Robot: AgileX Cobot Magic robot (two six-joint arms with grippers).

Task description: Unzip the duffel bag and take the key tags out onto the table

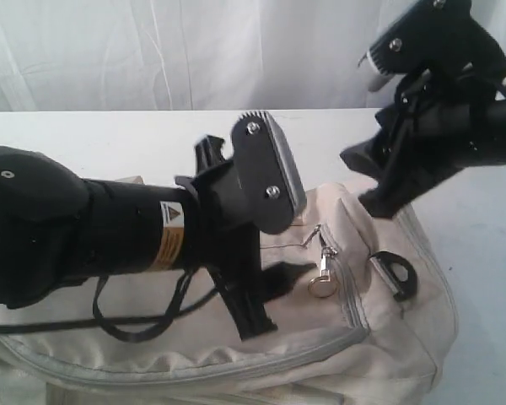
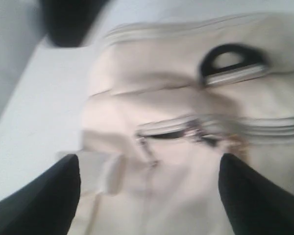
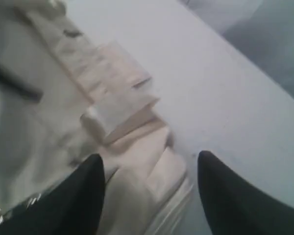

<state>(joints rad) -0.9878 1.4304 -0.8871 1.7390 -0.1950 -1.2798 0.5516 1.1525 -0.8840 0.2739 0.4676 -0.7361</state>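
1. Left end effector (image 2: 149,159) spread wide and empty, over the duffel bag (image 1: 346,337) on the desk (image 1: 84,135). Right end effector (image 3: 151,156) apart, empty, raised at the bag's end.
2. Key tags not visible; zipper looks mostly closed.
3. Risk: small zipper pull (image 1: 324,272) on slack fabric, so a pinch may slip or drag the bag.
4. Exterior view shows the pull; right wrist view only the strap (image 3: 117,98) and desk.

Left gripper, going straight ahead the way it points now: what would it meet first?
Probably the duffel bag, its cream top fabric by the zipper, seen between the open fingers of the left gripper; depth is unclear.
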